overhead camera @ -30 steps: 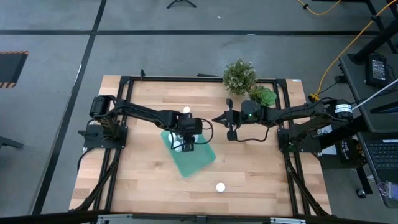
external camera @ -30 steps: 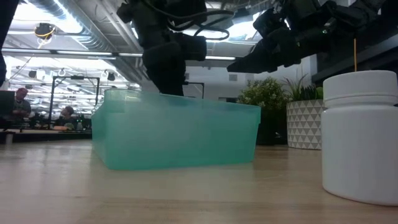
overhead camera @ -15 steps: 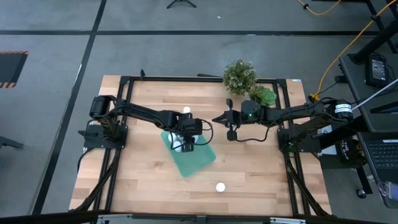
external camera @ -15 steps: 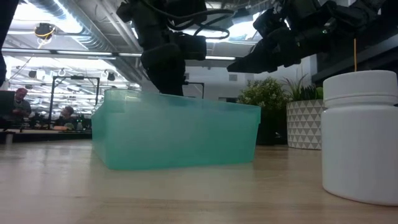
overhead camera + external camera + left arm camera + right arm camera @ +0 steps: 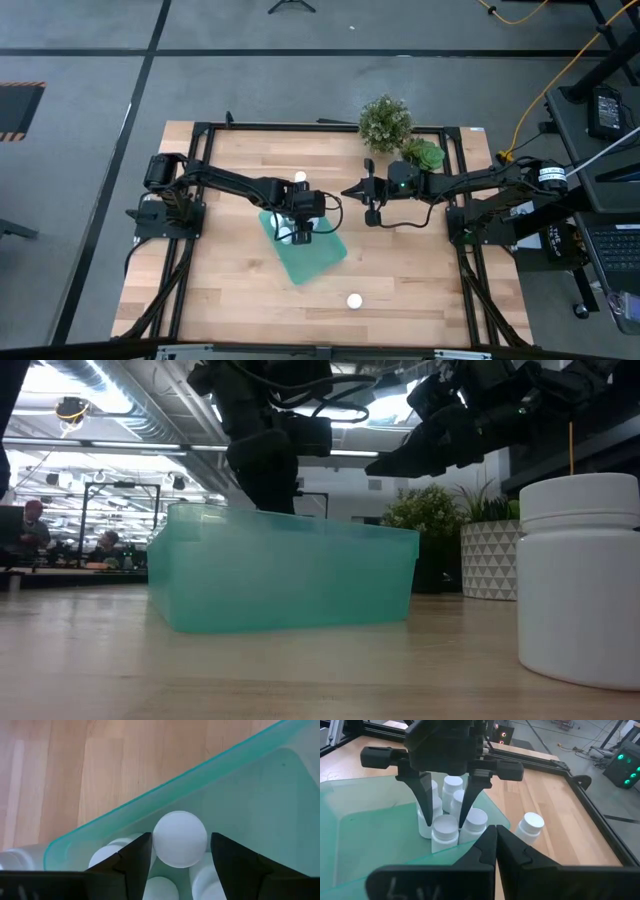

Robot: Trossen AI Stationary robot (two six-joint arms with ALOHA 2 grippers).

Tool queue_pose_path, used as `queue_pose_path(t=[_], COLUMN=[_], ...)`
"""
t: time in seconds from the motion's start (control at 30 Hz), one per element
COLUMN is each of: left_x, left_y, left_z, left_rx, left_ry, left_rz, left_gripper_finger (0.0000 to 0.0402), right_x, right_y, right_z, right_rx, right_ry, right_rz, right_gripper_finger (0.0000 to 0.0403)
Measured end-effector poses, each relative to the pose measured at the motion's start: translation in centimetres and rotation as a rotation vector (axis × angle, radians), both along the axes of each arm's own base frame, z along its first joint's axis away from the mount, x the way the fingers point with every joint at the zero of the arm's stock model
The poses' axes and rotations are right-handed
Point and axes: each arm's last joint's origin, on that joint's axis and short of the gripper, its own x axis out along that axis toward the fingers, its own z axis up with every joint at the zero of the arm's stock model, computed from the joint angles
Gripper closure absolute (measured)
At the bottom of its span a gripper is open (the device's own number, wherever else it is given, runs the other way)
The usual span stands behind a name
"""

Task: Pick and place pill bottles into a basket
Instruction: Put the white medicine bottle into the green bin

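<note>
The teal basket (image 5: pixel 315 255) lies mid-table. Several white pill bottles (image 5: pixel 452 785) stand clustered in its corner nearest the left arm. My left gripper (image 5: pixel 180 855) points down into that corner, open, its fingers on either side of one upright bottle (image 5: pixel 179 839) standing on the basket floor. A gap shows between the cap and one finger. My right gripper (image 5: pixel 495 840) hovers shut above the table, right of the basket, with nothing in it. One bottle (image 5: pixel 300 177) stands on the table just beyond the basket, and another (image 5: pixel 354 300) near the front edge.
A bushy plant (image 5: pixel 385 122) and a green plant in a white patterned pot (image 5: pixel 490 560) stand at the back right. Black frame rails (image 5: pixel 300 126) run along the table's edges. Bare wood lies in front of the basket.
</note>
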Motion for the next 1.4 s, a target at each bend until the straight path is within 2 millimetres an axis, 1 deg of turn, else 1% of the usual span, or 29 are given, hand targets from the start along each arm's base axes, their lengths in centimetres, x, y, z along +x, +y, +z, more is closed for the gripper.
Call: queue_pose_path(t=[0.17, 0.27, 0.53, 0.6, 0.87, 0.97, 1.0, 1.13, 1.23, 1.3, 1.4], left_x=[0.0, -0.1, -0.2, -0.5, -0.9, -1.1, -1.5, -2.6, -3.5, -4.4, -6.3], left_y=[-0.1, -0.3, -0.7, -0.7, -0.7, -0.6, -0.6, -0.5, -0.4, -0.3, -0.2], left_z=[0.1, 0.5, 2.8, 3.3, 5.1, 6.0, 6.2, 7.5, 8.5, 8.6, 7.9], left_rx=[0.0, 0.0, -0.001, 0.001, 0.006, 0.046, 0.064, 0.117, 0.123, 0.121, 0.116], left_ry=[-0.001, -0.013, -0.05, -0.02, -0.005, -0.03, -0.02, -0.023, -0.067, -0.087, -0.137], left_rz=[-0.002, -0.008, -0.03, -0.037, -0.065, -0.07, -0.068, -0.055, -0.046, -0.039, 0.008], left_gripper_finger=[0.0204, 0.0204, 0.0204, 0.0204, 0.0208, 0.0227, 0.0237, 0.0288, 0.0329, 0.0356, 0.0391], right_x=[0.0, 0.0, 0.0, 0.0, 0.0, 0.0, 0.0, 0.0, 0.0, 0.0, -0.1], right_y=[0.0, 0.0, 0.0, 0.0, 0.0, 0.0, 0.0, 0.0, 0.0, 0.0, 0.2], right_z=[0.0, 0.0, 0.0, 0.0, 0.0, 0.0, 0.0, 0.0, -0.1, -0.2, -0.3], right_rx=[0.0, 0.0, 0.0, 0.0, 0.0, 0.0, -0.001, 0.0, 0.003, 0.003, 0.007], right_ry=[0.0, 0.0, 0.001, 0.0, -0.002, -0.002, -0.006, -0.005, 0.013, 0.015, 0.035], right_rz=[0.0, 0.0, 0.0, 0.0, -0.001, -0.001, 0.0, 0.0, 0.0, 0.0, 0.006], right_gripper_finger=[0.0393, 0.0393, 0.0393, 0.0393, 0.0393, 0.0393, 0.0393, 0.0393, 0.0393, 0.0393, 0.0393])
